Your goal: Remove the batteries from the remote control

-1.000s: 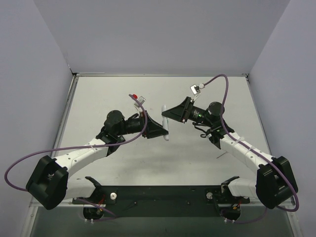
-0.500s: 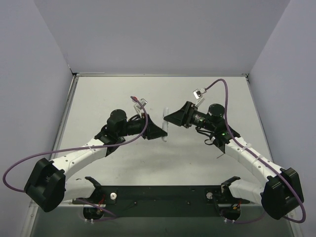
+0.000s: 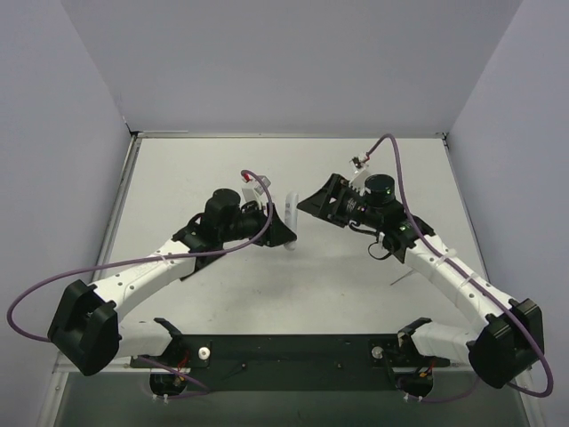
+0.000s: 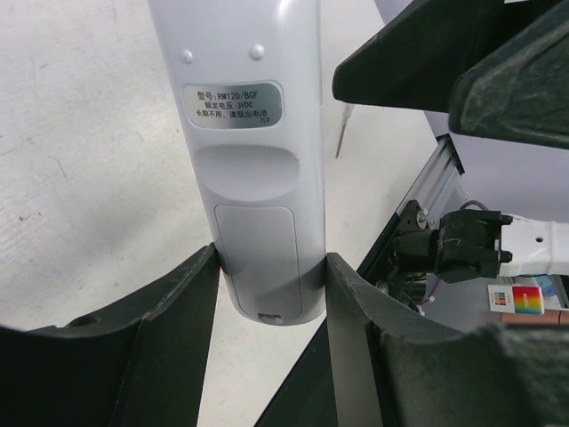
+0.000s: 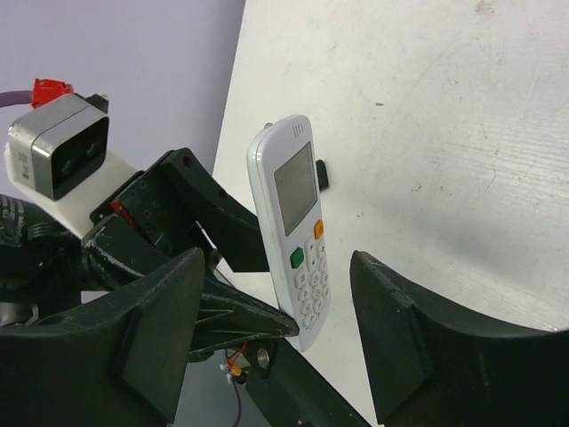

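Note:
My left gripper (image 3: 284, 233) is shut on the lower end of a white remote control (image 3: 292, 216) and holds it off the table. In the left wrist view the left gripper (image 4: 271, 260) clamps the remote (image 4: 249, 151) from both sides. The remote's back shows a label and a closed battery cover (image 4: 262, 258). My right gripper (image 3: 308, 203) is open and empty, just right of the remote's far end. In the right wrist view the right gripper (image 5: 277, 267) faces the remote's screen and keypad side (image 5: 298, 231). The batteries are hidden.
A thin pale stick (image 4: 342, 132) lies on the white table (image 3: 222, 169) beyond the remote. A small dark object (image 5: 322, 173) lies on the table behind the remote. Grey walls close the left, far and right sides.
My left arm has lowered the remote. My right wrist has shifted and turned, the gripper opening wider beside the remote.

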Controlling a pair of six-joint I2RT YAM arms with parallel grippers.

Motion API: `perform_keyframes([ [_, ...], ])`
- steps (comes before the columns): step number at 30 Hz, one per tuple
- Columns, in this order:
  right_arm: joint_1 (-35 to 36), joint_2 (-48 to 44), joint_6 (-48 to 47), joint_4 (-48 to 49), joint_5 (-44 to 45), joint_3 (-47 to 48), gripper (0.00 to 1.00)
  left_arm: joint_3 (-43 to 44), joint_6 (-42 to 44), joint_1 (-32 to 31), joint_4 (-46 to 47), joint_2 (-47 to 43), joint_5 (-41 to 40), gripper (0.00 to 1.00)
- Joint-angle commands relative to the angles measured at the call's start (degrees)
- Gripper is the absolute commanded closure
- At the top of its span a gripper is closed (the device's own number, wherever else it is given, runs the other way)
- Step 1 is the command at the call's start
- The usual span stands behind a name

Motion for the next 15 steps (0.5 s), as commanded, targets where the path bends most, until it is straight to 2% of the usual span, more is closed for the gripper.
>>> perform_keyframes([
  [1, 1.87, 3.34, -0.56, -2.77, 3.59, 3.87, 0.39, 3.58, 3.03, -0.8, -2.52, 0.98, -2.06, 1.0],
  [10, 7.67, 12.05, -5.04, -12.87, 13.08, 12.22, 0.38, 2.96, 3.12, -1.24, -2.08, 0.72, -2.32, 1.0],
  [15, 10.66, 15.21, -6.27, -16.73, 18.0, 15.3, 0.47, 2.88, 3.12, -1.24, -2.26, 0.9, -2.5, 1.0],
])
